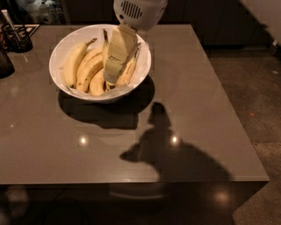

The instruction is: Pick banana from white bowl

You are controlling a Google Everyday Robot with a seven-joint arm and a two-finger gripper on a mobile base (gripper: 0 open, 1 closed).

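Observation:
The white bowl (59, 50) stands at the far left of the grey table and holds several yellow bananas. The slim banana lies along the bowl's middle; only its dark stem (105, 37) and a narrow strip of its body show, since the gripper hides the rest. Plumper curved bananas (74, 61) lie to its left, and another banana (130, 68) lies to its right. My gripper (113, 75), pale yellow under a white wrist housing (138, 11), hovers above the middle of the bowl, right over the slim banana. It does not touch the banana.
A dark holder with utensils (16, 37) and a dark object (4, 63) stand at the table's far left edge. The table's front edge (131, 181) is near, and its right edge drops to speckled floor (254, 110).

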